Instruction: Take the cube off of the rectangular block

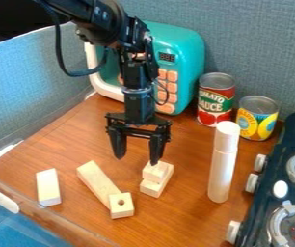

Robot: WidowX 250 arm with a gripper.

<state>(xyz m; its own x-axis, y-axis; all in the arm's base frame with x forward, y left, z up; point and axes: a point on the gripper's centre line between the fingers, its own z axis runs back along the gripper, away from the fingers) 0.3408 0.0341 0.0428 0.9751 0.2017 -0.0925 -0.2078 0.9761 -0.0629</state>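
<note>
The job looked to be at its start, with the lifting and the setting down both left to do. The small cube [154, 171] sat on top of the rectangular block [152, 188], a little below and to the right of the middle of the frame, and the block lay at a slant on the wooden table [63, 132].

The gripper [137, 159] hung down from the top of the frame, just above and to the left of that stack. It was released, its two fingers spread well apart with nothing between them. The finger nearer the right side of the frame appeared close to the cube's top; whether it touched could not be told.

A long block [95, 179] lay to the left of the stack, with a holed block [122, 206] at its lower end. That pair could confuse matters, but the stack on the right seemed the likelier one meant. A pale block [47, 185] lay farther left.

What remained, by the look of it, was to bring the fingers around the cube, close them, raise it off and put it down beside the rectangular block.
</note>
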